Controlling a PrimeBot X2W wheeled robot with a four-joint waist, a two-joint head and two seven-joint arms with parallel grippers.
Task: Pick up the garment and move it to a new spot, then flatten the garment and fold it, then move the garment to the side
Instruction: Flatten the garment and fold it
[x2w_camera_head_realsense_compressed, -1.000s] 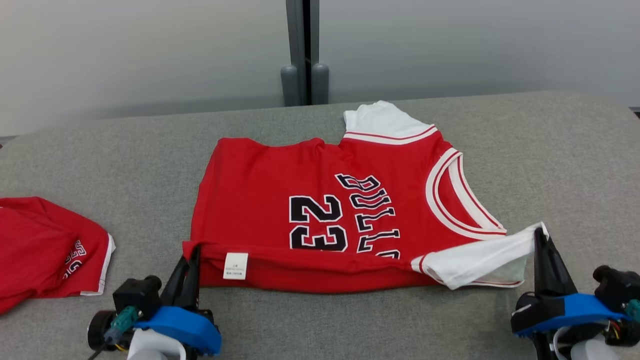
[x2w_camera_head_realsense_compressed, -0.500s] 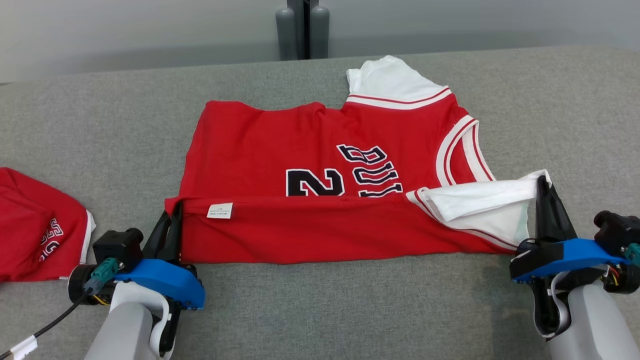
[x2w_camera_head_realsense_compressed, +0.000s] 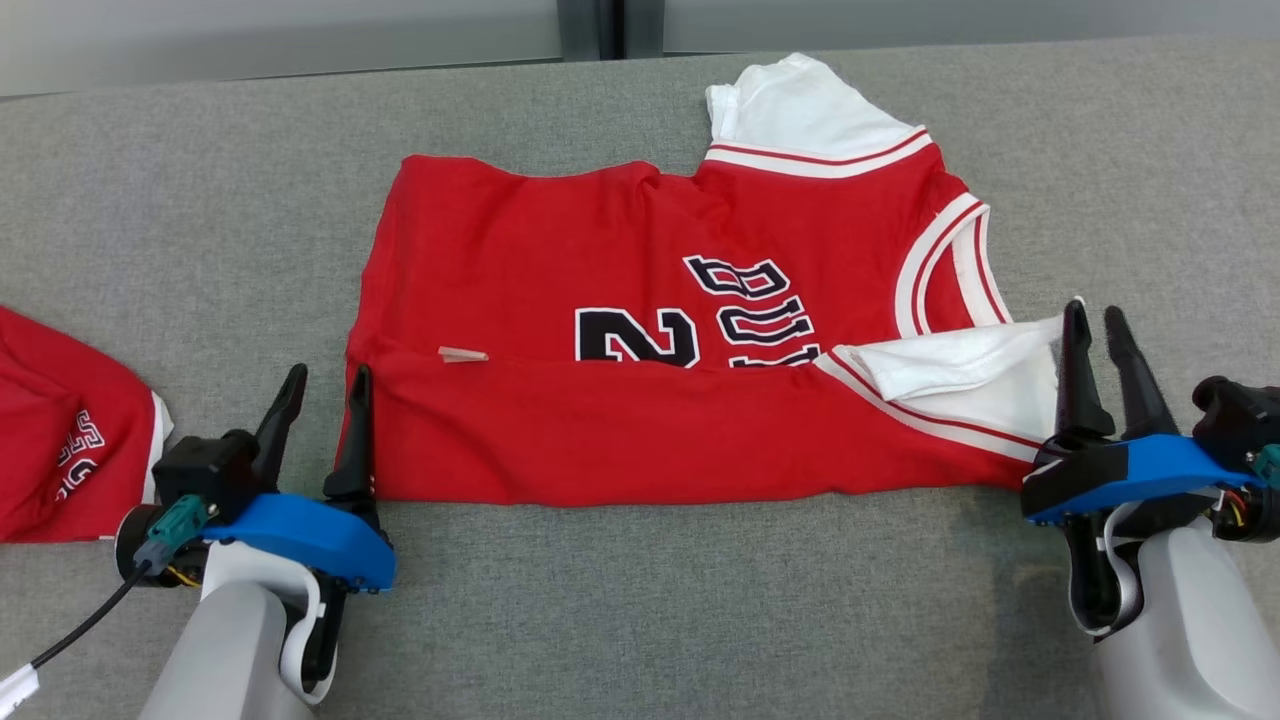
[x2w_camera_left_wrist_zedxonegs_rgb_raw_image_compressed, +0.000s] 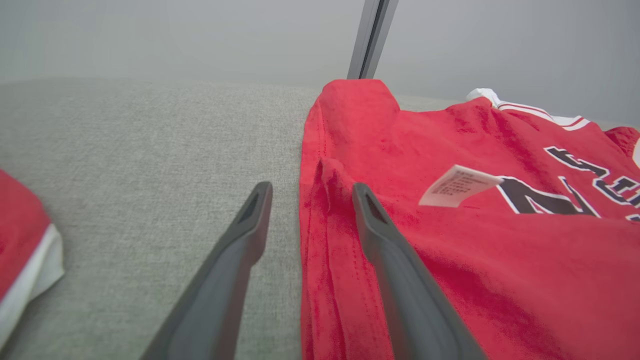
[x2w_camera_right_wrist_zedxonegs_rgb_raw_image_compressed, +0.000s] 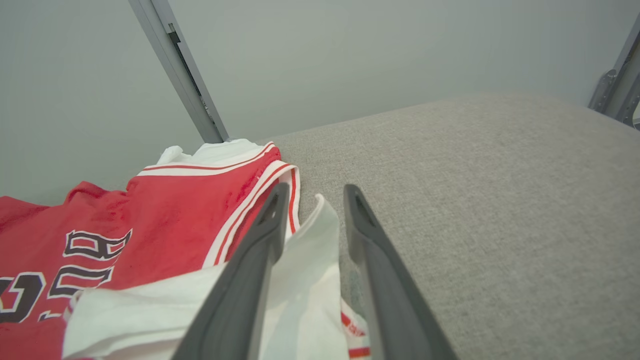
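Note:
The garment (x2w_camera_head_realsense_compressed: 640, 300) is a red jersey with white sleeves and black lettering, spread on the grey table (x2w_camera_head_realsense_compressed: 640, 600). Its near edge is folded up over the lower half of the number. My left gripper (x2w_camera_head_realsense_compressed: 328, 378) stands open at the fold's left corner. In the left wrist view the red hem (x2w_camera_left_wrist_zedxonegs_rgb_raw_image_compressed: 320, 210) lies loose between the fingers of my left gripper (x2w_camera_left_wrist_zedxonegs_rgb_raw_image_compressed: 311, 189). My right gripper (x2w_camera_head_realsense_compressed: 1094, 312) is open at the white sleeve (x2w_camera_head_realsense_compressed: 960, 365). The sleeve's tip (x2w_camera_right_wrist_zedxonegs_rgb_raw_image_compressed: 315, 235) rests between the spread fingers of my right gripper (x2w_camera_right_wrist_zedxonegs_rgb_raw_image_compressed: 315, 190).
A second red garment (x2w_camera_head_realsense_compressed: 70, 430) lies at the table's left edge, a hand's width from my left arm; it also shows in the left wrist view (x2w_camera_left_wrist_zedxonegs_rgb_raw_image_compressed: 20, 240). A grey wall with a vertical post (x2w_camera_head_realsense_compressed: 600, 20) stands behind the table's far edge.
Both grippers have opened and let go of the jersey's corners. The near edge was carried away from me and now lies folded flat. The camera has tilted down.

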